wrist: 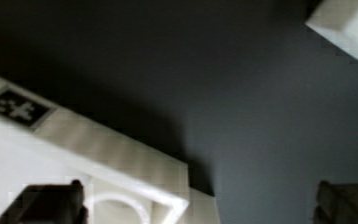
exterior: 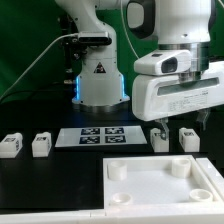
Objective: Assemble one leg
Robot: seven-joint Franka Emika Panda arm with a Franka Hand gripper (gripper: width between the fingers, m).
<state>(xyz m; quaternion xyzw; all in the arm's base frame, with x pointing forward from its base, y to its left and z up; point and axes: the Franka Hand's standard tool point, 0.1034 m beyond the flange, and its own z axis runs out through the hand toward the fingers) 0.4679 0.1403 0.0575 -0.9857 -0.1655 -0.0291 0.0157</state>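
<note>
Hand (exterior: 180,122), fingers (exterior: 158,123) apart, near leg (exterior: 188,138)

Marker board (exterior: 100,136) flat on dark table (exterior: 40,190); white panel (exterior: 150,186) near.

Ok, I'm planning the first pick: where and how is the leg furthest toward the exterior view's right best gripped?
Probably take that leg from straight above, pinching two opposite side faces. It is a small block sitting apart from the neighbour leg and from the white panel, so there looks to be finger room on either side. The open gripper is not yet over it.
</note>
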